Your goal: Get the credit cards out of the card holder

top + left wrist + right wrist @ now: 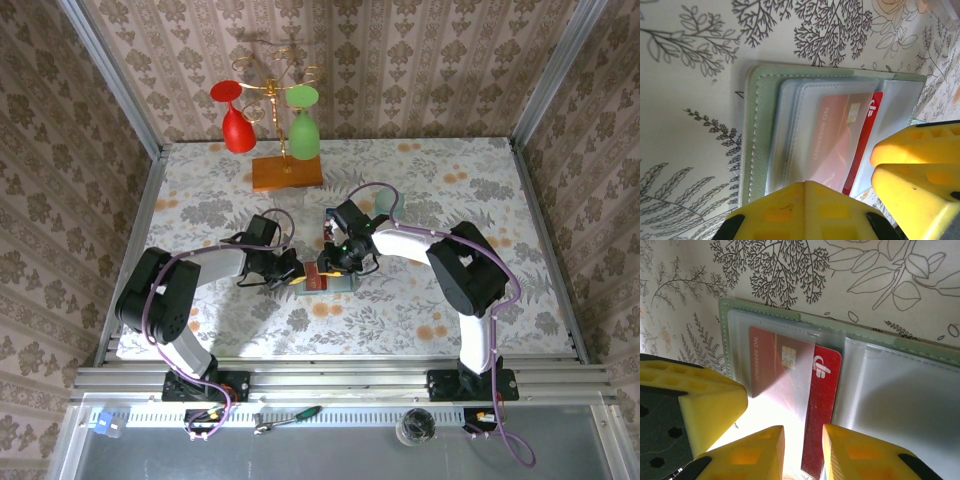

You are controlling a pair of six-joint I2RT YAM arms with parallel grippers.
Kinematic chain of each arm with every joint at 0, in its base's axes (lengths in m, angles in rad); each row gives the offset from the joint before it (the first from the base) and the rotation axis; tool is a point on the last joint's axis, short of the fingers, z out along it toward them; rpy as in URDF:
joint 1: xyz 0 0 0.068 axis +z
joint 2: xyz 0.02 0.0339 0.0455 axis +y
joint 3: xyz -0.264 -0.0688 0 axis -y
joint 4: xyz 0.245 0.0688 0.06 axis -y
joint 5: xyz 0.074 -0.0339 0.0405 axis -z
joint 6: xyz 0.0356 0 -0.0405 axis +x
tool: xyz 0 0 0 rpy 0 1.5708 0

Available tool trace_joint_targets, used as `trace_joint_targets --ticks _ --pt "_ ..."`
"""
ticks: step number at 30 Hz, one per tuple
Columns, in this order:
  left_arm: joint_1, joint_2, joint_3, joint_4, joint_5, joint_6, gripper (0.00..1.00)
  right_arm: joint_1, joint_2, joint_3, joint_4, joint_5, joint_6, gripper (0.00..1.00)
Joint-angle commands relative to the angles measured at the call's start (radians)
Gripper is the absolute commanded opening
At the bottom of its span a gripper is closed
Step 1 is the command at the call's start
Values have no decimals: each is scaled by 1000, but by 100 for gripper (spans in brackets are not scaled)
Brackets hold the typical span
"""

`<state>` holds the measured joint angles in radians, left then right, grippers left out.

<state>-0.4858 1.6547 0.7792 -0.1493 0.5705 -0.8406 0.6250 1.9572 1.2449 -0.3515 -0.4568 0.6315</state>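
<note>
The card holder (336, 284) lies open on the flowered tabletop, pale green rim (757, 130) up, with clear sleeves inside. A red credit card (822, 390) sticks partly out of a sleeve on one panel, its chip showing through the plastic. My right gripper (802, 432) stands slightly open over the holder, and the card's bare red strip (867, 145) runs between its yellow fingers. My left gripper (807, 186) is shut, its joined tips resting over the sleeve that covers the card. The two grippers (296, 272) (335, 262) meet at the holder, almost touching.
At the back stands an orange-brown wooden slab (287, 172) carrying a gold rack with a red glass (237, 125) and a green glass (303, 125). A pale clear box (385, 200) sits behind the right arm. Metal rails border the table's front edge (340, 378).
</note>
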Motion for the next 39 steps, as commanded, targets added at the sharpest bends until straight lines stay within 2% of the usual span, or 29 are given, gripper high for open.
trace_joint_targets --ticks 1,15,27,39 --pt "-2 20 -1 -43 -16 29 0 -5 22 -19 7 -23 10 27" --pt "0 27 -5 -52 -19 31 0 -9 57 -17 21 -58 20 26" --pt "0 33 -8 -57 -17 32 0 -21 37 -58 135 -141 85 22" --pt "0 33 -6 -59 -18 33 0 -30 -8 -78 142 -131 91 16"
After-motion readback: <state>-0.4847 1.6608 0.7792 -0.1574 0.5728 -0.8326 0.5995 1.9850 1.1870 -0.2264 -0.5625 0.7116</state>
